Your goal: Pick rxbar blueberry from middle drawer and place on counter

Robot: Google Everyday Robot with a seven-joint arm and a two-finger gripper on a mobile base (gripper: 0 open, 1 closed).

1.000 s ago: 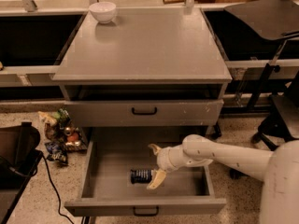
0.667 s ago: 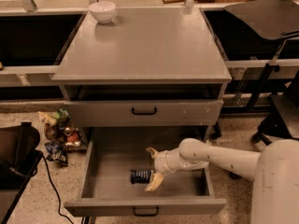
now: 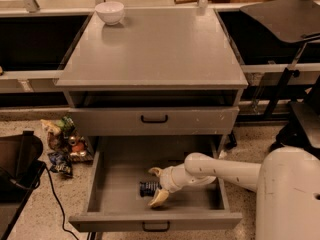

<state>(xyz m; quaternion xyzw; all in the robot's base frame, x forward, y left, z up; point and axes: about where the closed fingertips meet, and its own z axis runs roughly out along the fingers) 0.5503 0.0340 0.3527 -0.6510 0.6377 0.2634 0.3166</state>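
The middle drawer [image 3: 115, 184] is pulled out wide below the cabinet, its grey floor showing. The rxbar blueberry [image 3: 147, 188], a small dark blue bar, lies on the drawer floor near the front middle. My gripper [image 3: 157, 186] reaches into the drawer from the right on a white arm. Its two pale fingers are spread, one behind the bar and one in front, with the bar's right end between them. The counter [image 3: 160, 49] is the broad grey top of the cabinet above.
A white bowl [image 3: 110, 11] sits at the counter's back left. Multicoloured snack bags [image 3: 62, 144] lie on the floor left of the drawer. A dark chair [image 3: 295, 99] stands at the right. A dark bin [image 3: 17, 169] stands at the left.
My gripper has moved left across the drawer floor, so its fingers now straddle the bar's right end. The bar has not moved.
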